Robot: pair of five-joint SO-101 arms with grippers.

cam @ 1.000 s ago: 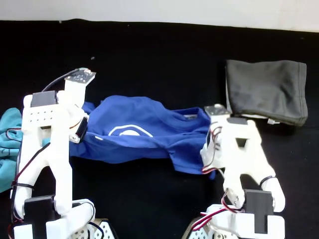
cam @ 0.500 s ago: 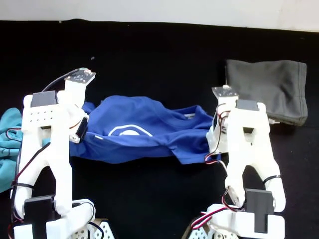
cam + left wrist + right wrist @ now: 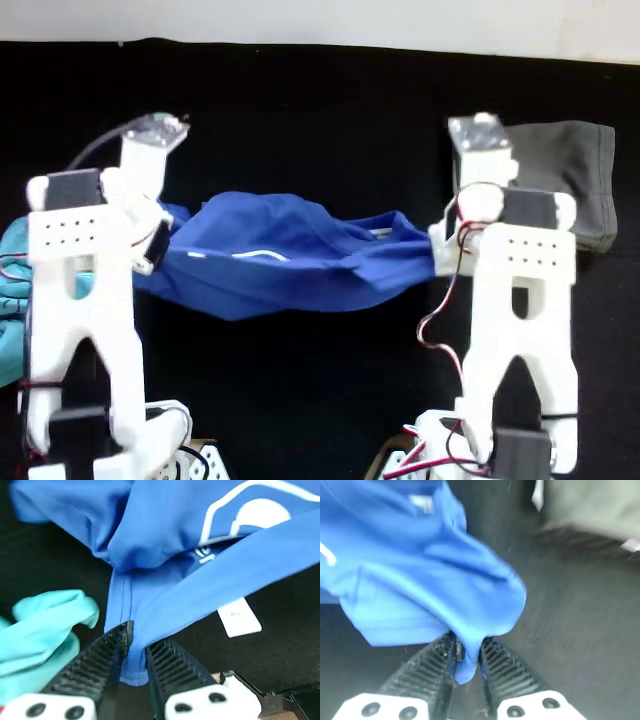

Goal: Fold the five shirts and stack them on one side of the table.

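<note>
While pinching the blue shirt [image 3: 290, 265] at each end with the left end effector [image 3: 137, 639] and right end effector [image 3: 468, 644], held it stretched above mid counter [image 3: 300, 120]. Looked like spreading before a fold; probably needed lowering flat next.

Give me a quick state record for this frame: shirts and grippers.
blue shirt: stretched between both grippers, middle sagging
left gripper: shut on one end of the blue shirt
right gripper: shut on the other end
grey shirt: folded, at the far right of the table
teal shirt: crumpled at the left edge, not folded
</note>
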